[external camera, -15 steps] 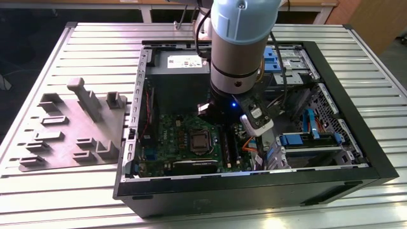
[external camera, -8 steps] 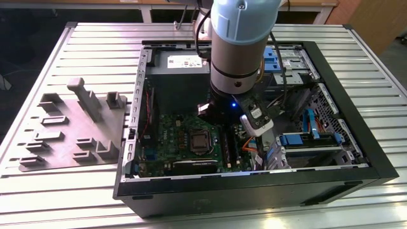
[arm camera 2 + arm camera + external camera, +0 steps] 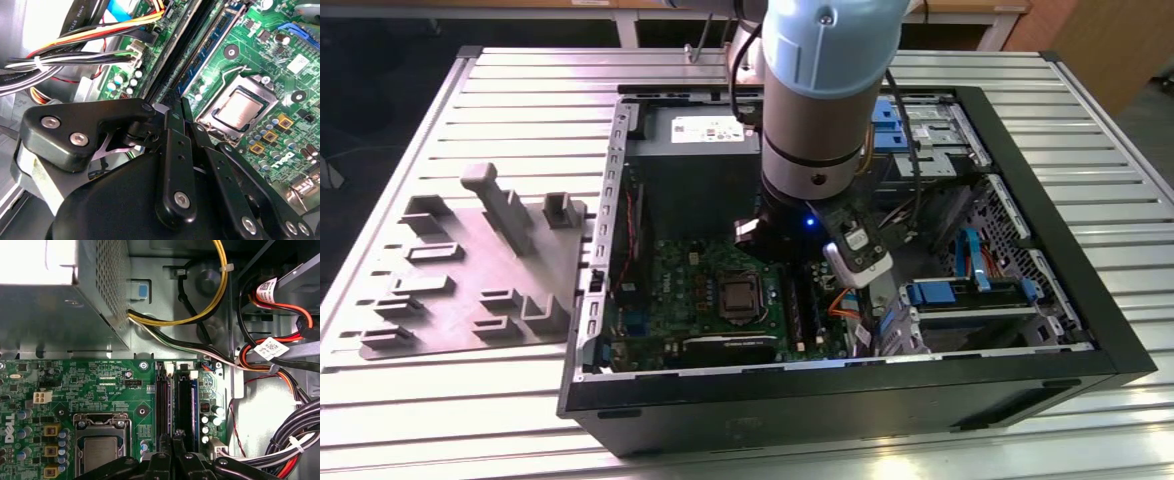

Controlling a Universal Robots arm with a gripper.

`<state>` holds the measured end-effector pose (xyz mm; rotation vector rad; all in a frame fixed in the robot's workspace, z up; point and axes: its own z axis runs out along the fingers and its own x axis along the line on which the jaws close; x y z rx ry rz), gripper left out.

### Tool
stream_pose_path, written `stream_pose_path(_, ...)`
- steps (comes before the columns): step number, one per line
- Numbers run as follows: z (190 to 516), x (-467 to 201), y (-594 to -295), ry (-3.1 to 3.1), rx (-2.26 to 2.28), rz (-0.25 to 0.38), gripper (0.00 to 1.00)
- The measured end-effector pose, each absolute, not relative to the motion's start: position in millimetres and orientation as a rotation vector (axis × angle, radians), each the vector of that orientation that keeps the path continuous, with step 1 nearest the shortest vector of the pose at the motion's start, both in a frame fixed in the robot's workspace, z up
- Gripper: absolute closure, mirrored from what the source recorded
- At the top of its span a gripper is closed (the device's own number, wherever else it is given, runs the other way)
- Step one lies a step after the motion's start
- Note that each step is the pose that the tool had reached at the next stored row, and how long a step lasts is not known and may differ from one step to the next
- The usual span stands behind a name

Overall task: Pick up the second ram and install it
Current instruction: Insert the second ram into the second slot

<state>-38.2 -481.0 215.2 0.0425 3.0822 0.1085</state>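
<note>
Black gripper point(image 3: 175, 107) fingers, pinched together over the memory slots point(image 3: 175, 405), seem to press the memory stick point(image 3: 171, 402) (barely visible); keep pressure square.

The arm point(image 3: 825, 100) reaches down into the open computer case point(image 3: 854, 400) on the slatted tabletop point(image 3: 480, 400), its wrist above the green motherboard point(image 3: 707, 310). The grey moulded fixture point(image 3: 474, 270) sits beside the case, on the exterior view's left.

Even indoor light; glare on power supply point(image 3: 30, 260); sharp focus.
</note>
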Motion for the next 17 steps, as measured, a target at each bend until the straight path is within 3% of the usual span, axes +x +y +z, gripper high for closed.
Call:
stream_pose_path(13, 213.9, -38.2, -481.0, 3.082, 0.042, 0.109, 0.87)
stream_pose_path(17, 213.7, -38.2, -481.0, 3.082, 0.043, 0.109, 0.80)
